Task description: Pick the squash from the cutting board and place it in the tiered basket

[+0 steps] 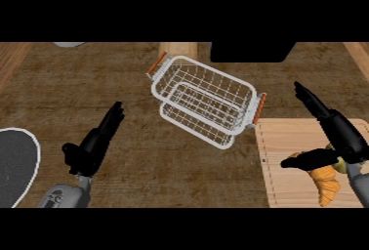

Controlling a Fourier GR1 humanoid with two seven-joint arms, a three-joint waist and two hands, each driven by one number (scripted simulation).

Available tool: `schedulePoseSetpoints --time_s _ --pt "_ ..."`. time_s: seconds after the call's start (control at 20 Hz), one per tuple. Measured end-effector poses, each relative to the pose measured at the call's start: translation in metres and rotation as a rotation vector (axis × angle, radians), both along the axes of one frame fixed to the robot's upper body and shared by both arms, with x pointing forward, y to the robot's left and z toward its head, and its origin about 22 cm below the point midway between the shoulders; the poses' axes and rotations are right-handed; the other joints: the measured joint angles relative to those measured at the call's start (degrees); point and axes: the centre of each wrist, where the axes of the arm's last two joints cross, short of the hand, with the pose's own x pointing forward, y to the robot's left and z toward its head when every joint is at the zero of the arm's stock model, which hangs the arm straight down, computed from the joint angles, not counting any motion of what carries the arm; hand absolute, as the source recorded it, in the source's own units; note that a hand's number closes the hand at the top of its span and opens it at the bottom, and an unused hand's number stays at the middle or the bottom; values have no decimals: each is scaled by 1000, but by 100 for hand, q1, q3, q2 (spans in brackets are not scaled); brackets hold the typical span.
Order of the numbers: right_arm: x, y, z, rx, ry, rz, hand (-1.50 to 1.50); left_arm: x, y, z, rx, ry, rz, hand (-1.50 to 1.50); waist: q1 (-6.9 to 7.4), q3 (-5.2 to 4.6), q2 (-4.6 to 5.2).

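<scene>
- The ridged yellow-green squash is lying on the pale wooden cutting board at the bench's right side.
- The right robot hand is hovering over it, fingers straight, thumb over a croissant's upper end.
- The white wire tiered basket, orange-handled, is sitting tilted just left of the board.
- The left robot hand is resting open beside a dark, white-rimmed plate.

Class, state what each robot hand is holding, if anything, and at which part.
Nothing is held. The right hand is open, its thumb over a croissant's upper end on the cutting board. The left hand is open.
</scene>
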Motion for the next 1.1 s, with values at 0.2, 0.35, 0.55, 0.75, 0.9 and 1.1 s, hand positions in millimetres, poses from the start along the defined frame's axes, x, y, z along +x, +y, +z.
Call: schedulePoseSetpoints --time_s 0.2,0.35,0.55,0.75,0.9,1.1 --pt "1 -19 53 -282 -18 19 -150 -5 2 -3 -6 6 0 0 -44 -17 -43" --pt "-2 -28 84 -560 25 40 -150 -3 2 -1 -4 4 3 0 -74 -34 -59" --pt "-11 -26 120 -907 117 77 -150 -1 5 1 -1 2 3 0 -59 -42 -63" --pt "-26 -5 141 -1115 208 119 -150 -1 3 4 -9 1 -1 0 -51 -28 -52" --pt "-37 14 148 -1187 262 130 -150 0 1 6 -10 -5 -5 0 -31 -16 -33" --pt "-51 34 154 -1236 295 111 -150 1 3 6 -9 -4 -4 0 -20 -6 -18"
